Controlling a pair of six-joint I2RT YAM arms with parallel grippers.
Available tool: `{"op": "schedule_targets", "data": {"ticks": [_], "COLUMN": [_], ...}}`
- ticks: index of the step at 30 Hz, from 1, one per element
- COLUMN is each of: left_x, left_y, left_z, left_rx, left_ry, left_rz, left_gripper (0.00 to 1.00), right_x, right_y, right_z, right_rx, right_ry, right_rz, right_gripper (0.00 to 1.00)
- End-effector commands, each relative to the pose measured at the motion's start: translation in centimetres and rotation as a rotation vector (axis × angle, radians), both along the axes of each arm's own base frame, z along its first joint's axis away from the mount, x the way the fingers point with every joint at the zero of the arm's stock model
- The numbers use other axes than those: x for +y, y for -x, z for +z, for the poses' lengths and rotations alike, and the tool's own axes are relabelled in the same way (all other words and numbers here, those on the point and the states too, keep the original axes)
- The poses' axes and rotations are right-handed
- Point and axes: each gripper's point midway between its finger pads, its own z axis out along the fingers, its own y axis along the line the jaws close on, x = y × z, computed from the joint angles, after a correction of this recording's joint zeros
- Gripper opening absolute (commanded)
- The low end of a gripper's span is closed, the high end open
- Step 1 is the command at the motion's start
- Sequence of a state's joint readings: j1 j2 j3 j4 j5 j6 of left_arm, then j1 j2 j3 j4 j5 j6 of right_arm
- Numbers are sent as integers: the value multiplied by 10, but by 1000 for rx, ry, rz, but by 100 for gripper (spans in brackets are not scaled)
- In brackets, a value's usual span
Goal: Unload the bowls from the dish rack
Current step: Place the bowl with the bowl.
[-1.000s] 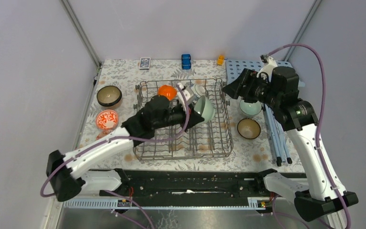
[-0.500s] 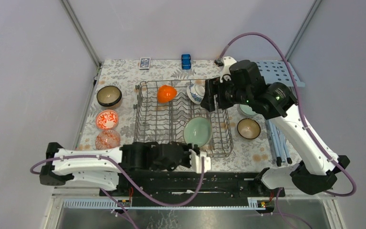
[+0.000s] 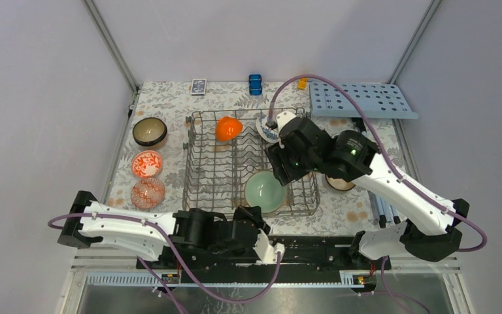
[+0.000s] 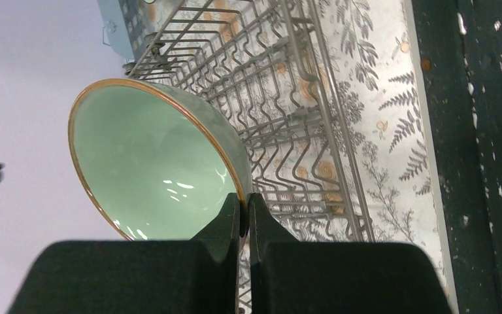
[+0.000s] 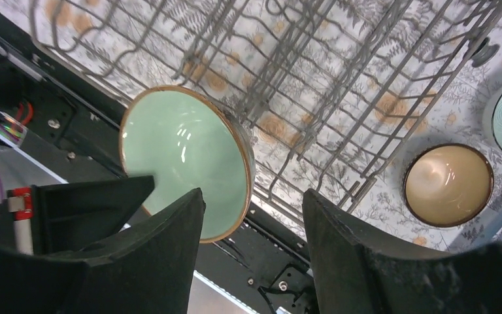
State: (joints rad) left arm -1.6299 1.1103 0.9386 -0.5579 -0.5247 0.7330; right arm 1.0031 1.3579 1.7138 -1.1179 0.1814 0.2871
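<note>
Hanging open, the right gripper (image 5: 253,196) has its jaws just above the green bowl (image 5: 183,157), holding nothing. The bowl is held in the air over the near right part of the rack (image 3: 187,171). I think one finger should go inside the rim and one outside, then squeeze softly. The left gripper (image 4: 244,216) is pinched tight on the bowl's rim. Leafy cloth (image 3: 167,98) covers the table; grey walls (image 3: 39,98) stand around.

Left pincer (image 4: 244,214) pressed together on a low outstretched arm; right pincer (image 5: 253,216) gapes, pointing downward.
</note>
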Motion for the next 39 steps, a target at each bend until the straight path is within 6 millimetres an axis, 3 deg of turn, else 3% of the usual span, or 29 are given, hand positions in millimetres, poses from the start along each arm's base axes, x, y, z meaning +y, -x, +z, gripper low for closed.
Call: {"op": "schedule_targets", "data": {"ticks": [1,8,15,26,32,39], "left_x": [1,1,1,2,3,5], "left_y": [0,7,13,17,16,16], "left_z": [28,30,27,31,30,24], "left_rx": [-89,-112,-109,-111,-113,-111], "left_ry": [68,63,61,82,81,69], "left_rz": [-29,-55,-60,-55,-50,-47], "left_gripper": [0,0,0,0,0,0], "right_x": [2,16,14,19,19,18], "right_y": [8,7,-1,5,13,18], "right_z": [-14,-25,-35,-52,-64,-63], "right_rx": [-35,-101,-128,-82,-38,-21], "right_ry": [67,130,183,200,214,199], "right_rz": [-1,-8,-32,-4,23,31], "right_gripper": [63,54,48,39,40,41]}}
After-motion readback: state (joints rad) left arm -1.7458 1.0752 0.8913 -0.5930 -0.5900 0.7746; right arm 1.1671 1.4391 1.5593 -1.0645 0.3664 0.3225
